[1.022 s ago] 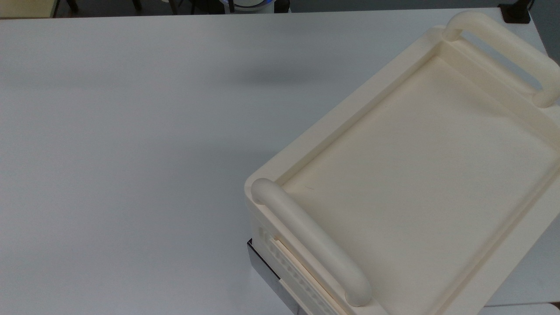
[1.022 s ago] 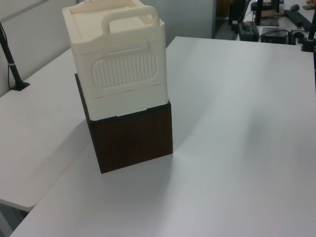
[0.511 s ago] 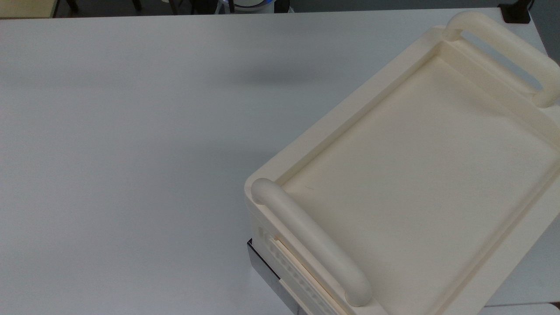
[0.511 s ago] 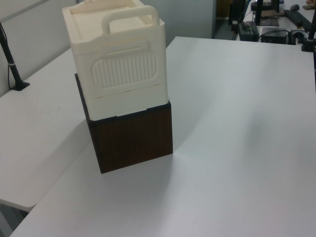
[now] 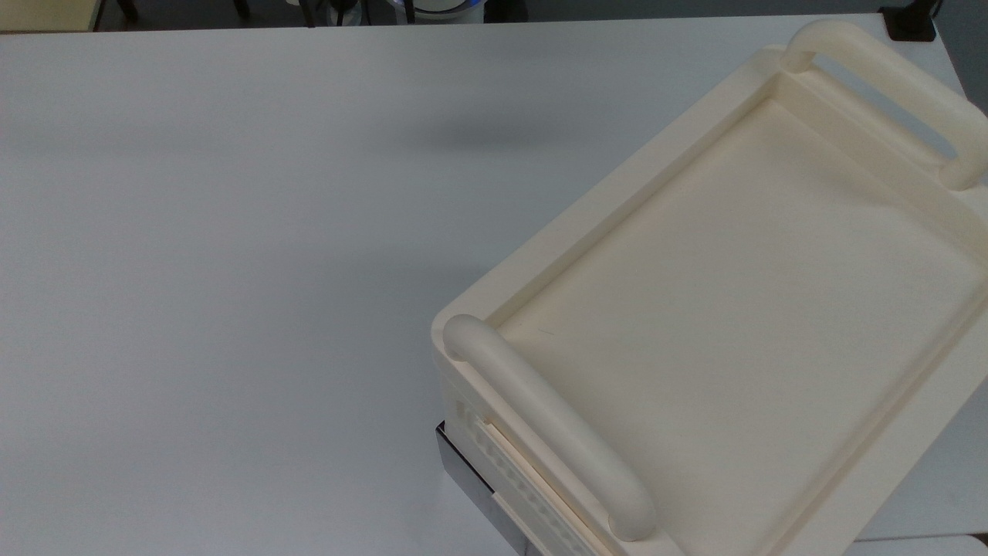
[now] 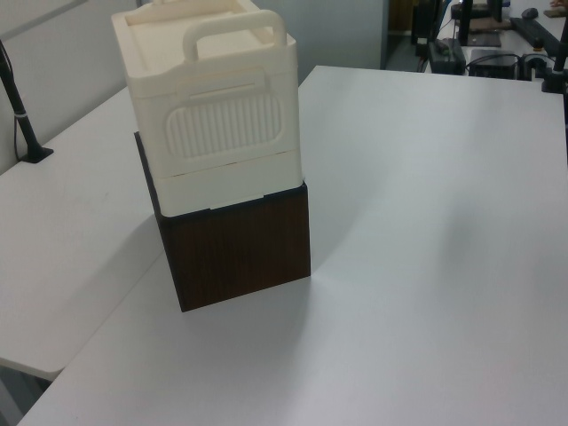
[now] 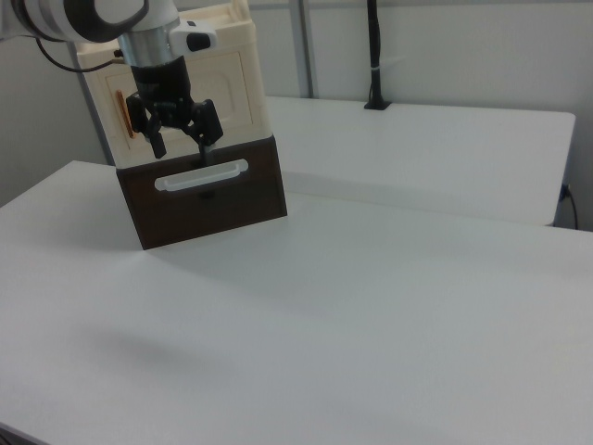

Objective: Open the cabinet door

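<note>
The door [image 7: 222, 88] is a flat cream panel on the front of the cabinet [image 7: 243, 65], facing the camera in the right view, and it lies flush and shut. Its small copper-orange handle [image 7: 121, 105] sits at the panel's edge on the right view's left. The gripper [image 7: 182, 141] hangs in front of the door, well short of that handle, its two dark fingers [image 7: 209, 139] spread apart and holding nothing. Just below it a pale bar handle [image 7: 201, 176] runs across the dark brown base [image 7: 208, 195] on which the cabinet stands.

In the left view the cabinet shows a ribbed side panel [image 6: 224, 122] above the same base. The top view shows the cabinet's recessed top [image 5: 741, 309] with a thick rounded grip [image 5: 544, 421] at each end. Cabinet and base stand on a white worktop [image 7: 352, 315]; a black pole [image 7: 373, 56] rises from a second worktop behind in the right view.
</note>
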You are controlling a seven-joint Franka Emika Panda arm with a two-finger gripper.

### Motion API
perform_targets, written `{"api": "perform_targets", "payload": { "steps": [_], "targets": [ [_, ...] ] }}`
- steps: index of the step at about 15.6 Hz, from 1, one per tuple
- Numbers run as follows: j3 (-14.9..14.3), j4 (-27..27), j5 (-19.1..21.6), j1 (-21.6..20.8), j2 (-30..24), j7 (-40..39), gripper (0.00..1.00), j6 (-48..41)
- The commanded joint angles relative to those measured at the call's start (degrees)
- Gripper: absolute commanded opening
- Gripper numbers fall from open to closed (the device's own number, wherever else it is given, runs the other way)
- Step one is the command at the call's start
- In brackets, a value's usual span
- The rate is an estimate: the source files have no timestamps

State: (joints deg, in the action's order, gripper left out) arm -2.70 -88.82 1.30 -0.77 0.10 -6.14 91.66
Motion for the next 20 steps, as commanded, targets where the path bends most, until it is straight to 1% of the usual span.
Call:
{"api": "perform_targets", "payload": {
  "steps": [1, 3, 4, 6, 8, 11, 14, 17, 18, 20],
  "targets": [
    [0.32, -0.65, -0.42, 0.50, -0.80, 0.16, 1.00, -0.17],
    [0.32, -0.65, -0.42, 0.50, -0.80, -0.01, 1.00, -0.08],
    [0.32, -0.74, -0.42, 0.50, -0.72, -1.40, 1.00, -0.08],
    [0.32, -0.83, -0.42, 0.50, -0.72, -8.94, 1.00, -0.34],
    [0.32, -0.57, -0.51, 0.59, -0.80, -13.44, 1.00, -0.61],
    [0.24, -0.30, -1.12, 0.59, -0.80, -14.95, 1.00, -2.10],
    [0.85, 0.84, -1.21, 0.33, -0.72, -15.48, 1.00, -2.10],
    [1.55, 1.02, -0.34, 0.06, -0.63, -17.77, 1.00, -1.76],
    [1.99, 1.02, -0.07, 0.06, -0.54, -17.77, 0.99, -1.23],
    [3.39, 2.59, 0.37, -0.02, -0.02, -17.77, 0.92, -1.05]
  ]
}}
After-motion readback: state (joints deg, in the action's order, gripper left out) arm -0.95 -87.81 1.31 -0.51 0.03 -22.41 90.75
